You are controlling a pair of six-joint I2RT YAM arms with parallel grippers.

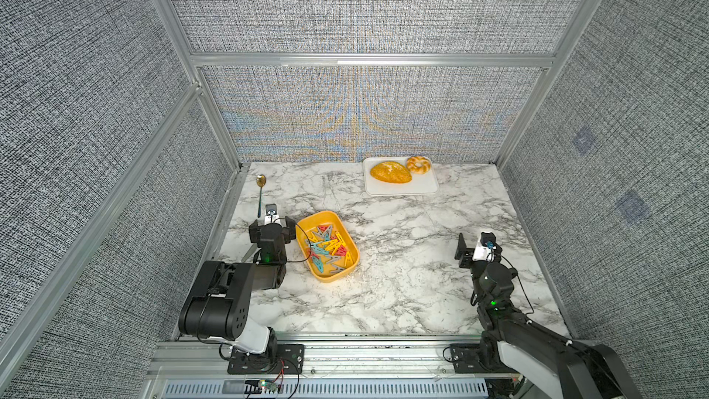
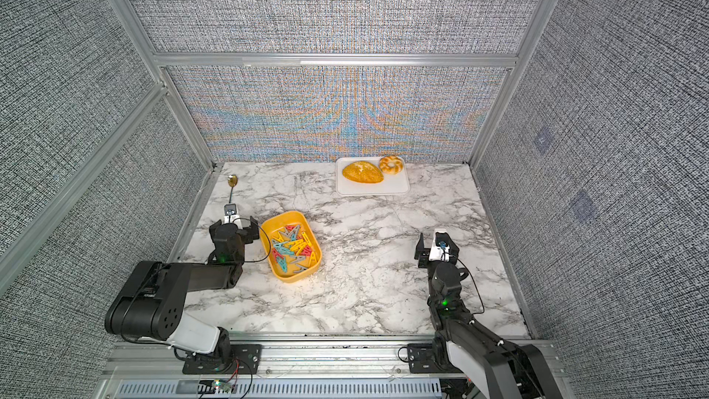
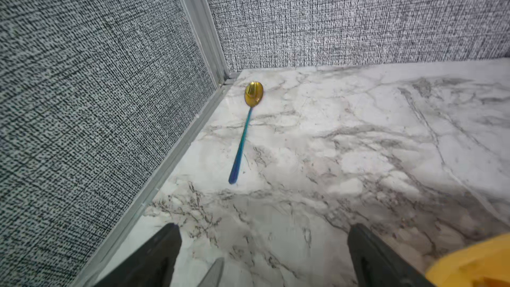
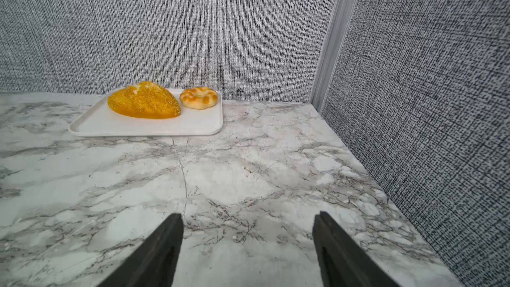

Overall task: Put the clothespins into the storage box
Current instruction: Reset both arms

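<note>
— Left wrist view, nearest first: the left gripper (image 3: 263,230) has its jaws spread wide with nothing between them, but what looks like a grey clothespin on the marble table (image 3: 317,161) below
— And the right gripper (image 4: 248,215)?
— Jaws well apart too, empty, aimed at the far wall. In both top views that arm stands raised on the right side, well apart from the storage box (image 1: 311,223); the left arm is folded low, its gripper just beside the box's left wall, pointing to the far left corner
— Where are the clothespins (image 1: 328,247)?
— Piled inside the box, red, yellow, teal and grey. I see a grey one on the table, and the arms could hide a little ground
— So which step is this?
— I'd judge the loading nearly finished and both arms still moving. Next move calls for little: put the stray in, then rest clear of the box without nudging its rim
— Anything farther off?
— A spoon (image 3: 242,139) lies beyond the left gripper toward the corner, and a white tray (image 4: 138,131) with a loaf (image 4: 145,100) and a ring bun (image 4: 198,98) sits at the back wall; neither belongs to the job
</note>
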